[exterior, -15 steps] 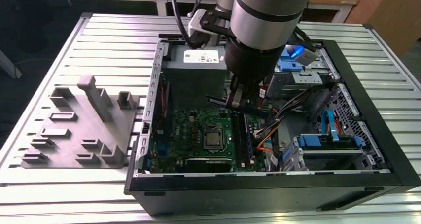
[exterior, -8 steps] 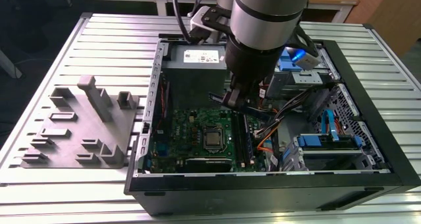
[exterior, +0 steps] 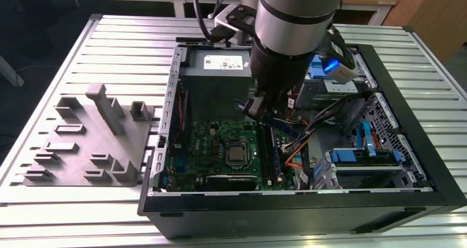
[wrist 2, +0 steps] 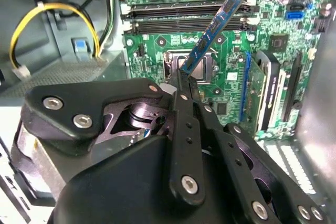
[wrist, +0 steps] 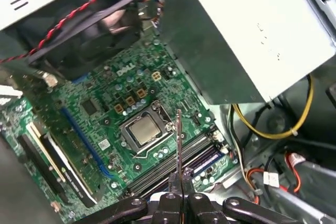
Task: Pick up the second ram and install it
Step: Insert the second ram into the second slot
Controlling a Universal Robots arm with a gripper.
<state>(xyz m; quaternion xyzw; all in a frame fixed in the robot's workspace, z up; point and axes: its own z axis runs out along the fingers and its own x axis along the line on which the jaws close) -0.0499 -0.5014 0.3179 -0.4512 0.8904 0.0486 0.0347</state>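
End effector (wrist 2: 185, 80) is pinching the second ram (wrist 2: 216, 24), a thin blue stick, near its middle. It's hanging tilted above the slots (wrist 2: 178, 10), with open board around.

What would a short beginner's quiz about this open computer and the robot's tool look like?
1. True or false: the tool is shut on the second ram.
2. Where does the grey tray sit?
A. on the table, at the exterior view's left of the computer case
B. inside that case
C. in the tool
3. Fill in: the second ram is held over the green ____.

Key
1. True: it grips the stick near its middle.
2. A
3. motherboard
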